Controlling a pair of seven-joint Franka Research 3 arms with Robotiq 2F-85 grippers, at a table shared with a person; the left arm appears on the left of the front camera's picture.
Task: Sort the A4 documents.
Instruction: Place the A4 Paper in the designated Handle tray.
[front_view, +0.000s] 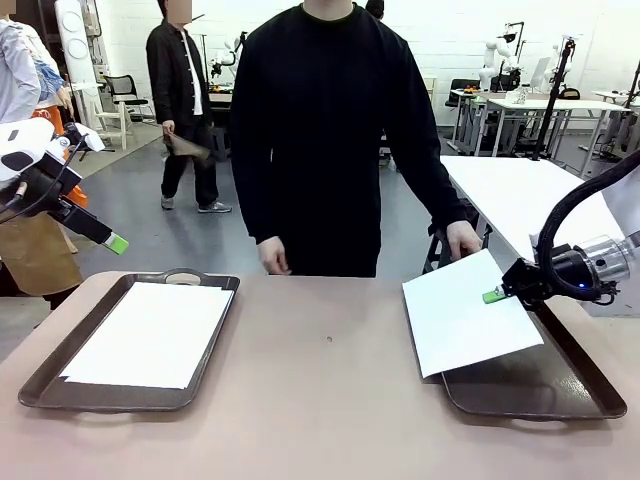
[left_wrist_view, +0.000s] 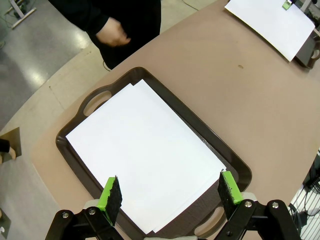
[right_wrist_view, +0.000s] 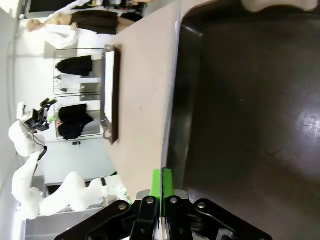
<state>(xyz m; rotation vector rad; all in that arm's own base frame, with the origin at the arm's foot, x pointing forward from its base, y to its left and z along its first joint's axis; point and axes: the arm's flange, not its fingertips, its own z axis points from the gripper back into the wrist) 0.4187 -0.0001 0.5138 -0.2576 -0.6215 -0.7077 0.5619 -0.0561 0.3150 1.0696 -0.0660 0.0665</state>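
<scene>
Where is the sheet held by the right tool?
Front view, right side: the sheet hangs tilted over the right tray's left edge, pinched by the right tool.

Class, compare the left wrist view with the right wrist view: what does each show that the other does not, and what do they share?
Left wrist view alone: the left gripper close up, jaws open, above the stacked sheets seen flat in the left tray, and the person's hand.

Right wrist view alone: the right gripper close up, jaws shut on the edge of a sheet, and the right tray's bare dark floor.

Shared: the brown table, the left tray, and the gripped sheet.
</scene>
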